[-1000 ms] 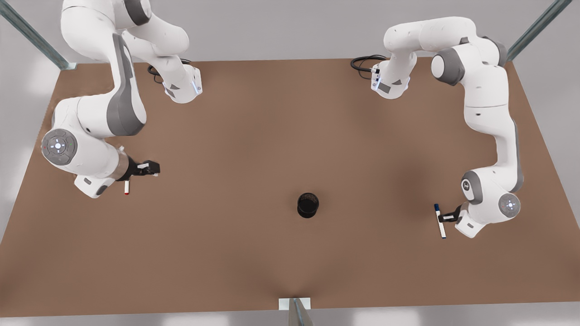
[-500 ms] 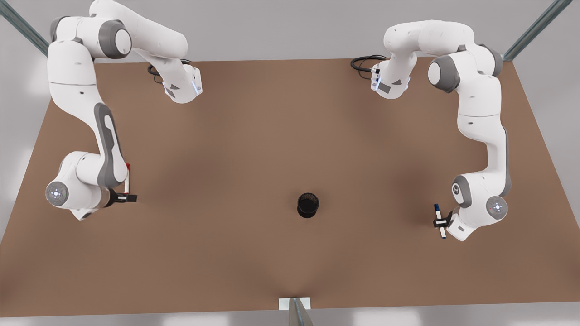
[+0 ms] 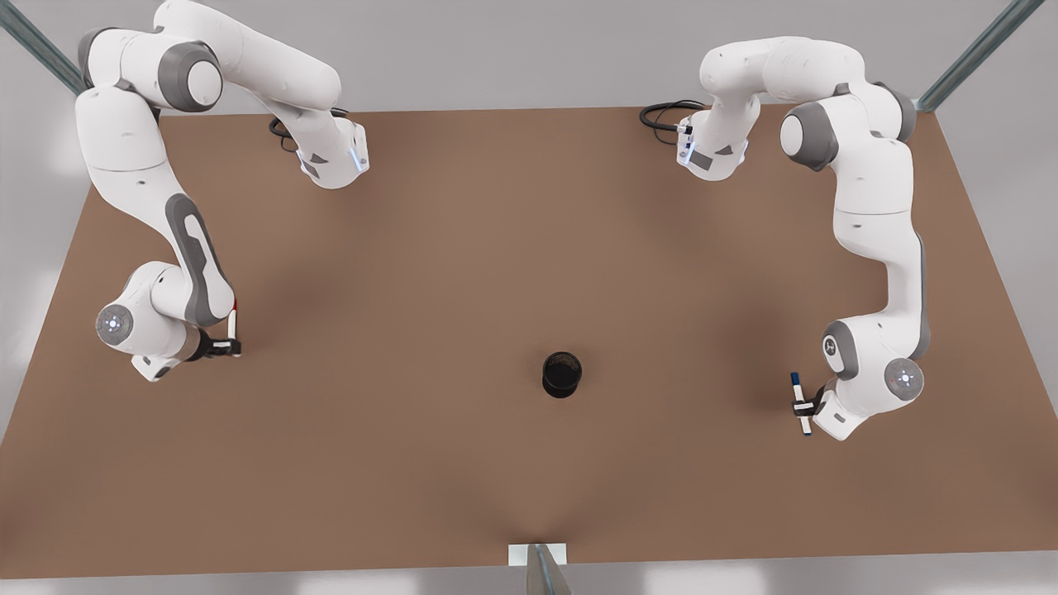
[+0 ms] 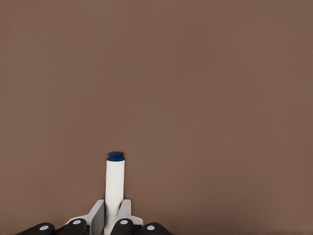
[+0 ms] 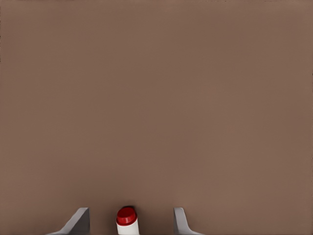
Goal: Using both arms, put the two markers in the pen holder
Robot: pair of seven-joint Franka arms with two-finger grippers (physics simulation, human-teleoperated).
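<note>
My left gripper (image 3: pixel 800 406) is on the front view's right, low over the brown table (image 3: pixel 496 248). That arm rises from its base at the far edge, bends at a grey elbow, drops down and folds at the wrist so that the gripper points toward the front view's left. Its fingers (image 4: pixel 98 215) are closed on the blue-capped marker (image 3: pixel 800 402), pinching the white barrel on both sides. In the left wrist view the blue-capped marker (image 4: pixel 115 188) juts straight out from between the pads, blue end farthest from me. In the front view it lies lengthwise on the table, blue cap toward the far side.

My right gripper (image 3: pixel 225 348) is on the front view's left, also low over the table. This arm climbs from its base, doubles back at a grey shoulder joint, and runs down a long link to a bent wrist, with the gripper pointing toward the front view's right. Its fingers (image 5: pixel 78 221) stand apart, with the red-capped marker (image 5: pixel 126 221) between them and a gap showing on each side, so they are not gripping it. In the front view the red-capped marker (image 3: pixel 233 322) runs from the gripper back along the forearm.

The pen holder (image 3: pixel 562 374) stands upright near the table's middle, well apart from both grippers.
</note>
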